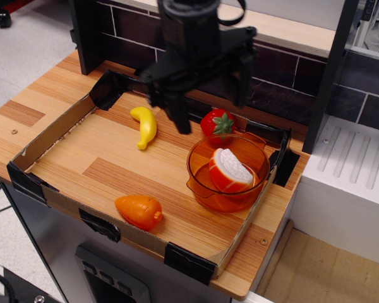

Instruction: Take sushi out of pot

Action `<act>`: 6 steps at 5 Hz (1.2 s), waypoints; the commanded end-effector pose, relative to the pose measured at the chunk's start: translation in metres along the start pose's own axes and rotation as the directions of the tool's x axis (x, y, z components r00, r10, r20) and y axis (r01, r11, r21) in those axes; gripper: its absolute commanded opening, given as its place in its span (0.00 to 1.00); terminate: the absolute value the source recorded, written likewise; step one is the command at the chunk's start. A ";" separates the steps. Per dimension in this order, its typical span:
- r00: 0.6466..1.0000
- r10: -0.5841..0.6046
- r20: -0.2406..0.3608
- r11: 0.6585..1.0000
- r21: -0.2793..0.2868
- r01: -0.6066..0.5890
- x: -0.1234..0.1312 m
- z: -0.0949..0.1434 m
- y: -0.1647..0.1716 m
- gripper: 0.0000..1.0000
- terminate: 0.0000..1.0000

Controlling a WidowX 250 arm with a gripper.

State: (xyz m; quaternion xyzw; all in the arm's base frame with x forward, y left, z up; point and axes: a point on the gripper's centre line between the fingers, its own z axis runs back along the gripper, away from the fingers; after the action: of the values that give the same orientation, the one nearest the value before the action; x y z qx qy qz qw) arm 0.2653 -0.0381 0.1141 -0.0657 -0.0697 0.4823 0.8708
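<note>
Sitting inside the pot (202, 180), the sushi (229, 170) leans tilted against the pot floor, white ridged top facing up and right, orange salmon-coloured side facing the camera. Pot is round, transparent orange plastic with a thin rim and a small handle nub visible on its left side; nothing else is in it. It stands at the right end of the cardboard tray (57, 134) (shallow walls, black tape at the corners), which rests on the wooden tabletop (25, 107).

Also in the tray, loose on the wood surface: strawberry (217, 122) just behind the pot, rim nearly touching it; banana (145, 125) toward the back left, well apart from the pot; all-orange carrot toy (139, 211) near the front wall, left of the pot.

No readable labels, brands or writing anywhere.

Gripper (210, 98) is black, motion-blurred, hanging above the tray's back edge, up and left of the pot. Fingers are spread wide apart with nothing between them; left finger (179, 113) hangs between banana and strawberry, the other one over the back wall.
</note>
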 end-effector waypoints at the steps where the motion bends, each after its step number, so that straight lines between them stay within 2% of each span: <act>1: 0.995 0.067 0.068 0.998 0.001 -0.067 0.014 -0.036 -0.019 1.00 0.00; 3: 0.995 0.075 0.059 0.993 0.086 -0.080 0.016 -0.063 -0.015 1.00 0.00; 6: 0.996 0.074 0.049 0.989 0.123 -0.079 0.011 -0.084 -0.010 1.00 0.00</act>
State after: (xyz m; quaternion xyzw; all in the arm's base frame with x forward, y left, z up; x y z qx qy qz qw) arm 0.2859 -0.0432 0.0241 0.0079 -0.0418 0.5227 0.8515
